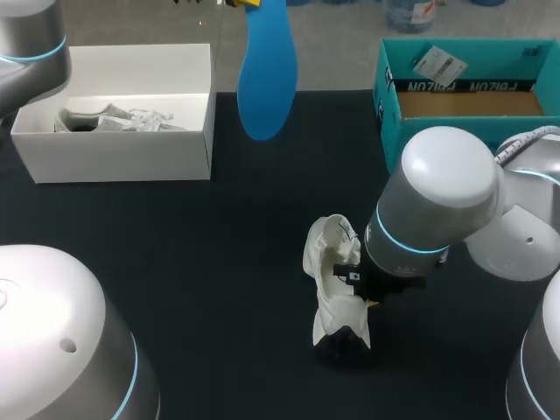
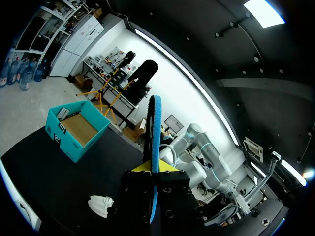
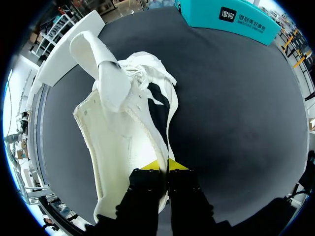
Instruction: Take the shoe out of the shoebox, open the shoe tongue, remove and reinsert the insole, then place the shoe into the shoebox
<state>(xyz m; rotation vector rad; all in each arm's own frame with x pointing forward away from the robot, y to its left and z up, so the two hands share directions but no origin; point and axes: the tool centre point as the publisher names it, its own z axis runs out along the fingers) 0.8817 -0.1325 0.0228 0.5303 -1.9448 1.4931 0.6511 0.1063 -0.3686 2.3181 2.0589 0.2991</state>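
A blue insole [image 1: 265, 74] hangs high over the table's far middle, with my left gripper [image 1: 248, 3] shut on its top end. In the left wrist view the insole [image 2: 155, 132] stands edge-on between the yellow tips of that gripper [image 2: 153, 168]. The white shoe [image 1: 335, 284] stands on the black table near the middle. My right gripper [image 1: 366, 300] is shut on its side. In the right wrist view this gripper [image 3: 164, 165] pinches the shoe's [image 3: 123, 132] collar edge, and the tongue [image 3: 106, 69] is pulled up and away from the opening.
A white shoebox [image 1: 197, 149] at the far left holds another pale shoe [image 1: 114, 118]. An open teal box [image 1: 389, 114] with a cardboard floor stands at the far right. The table is black [image 1: 219, 262].
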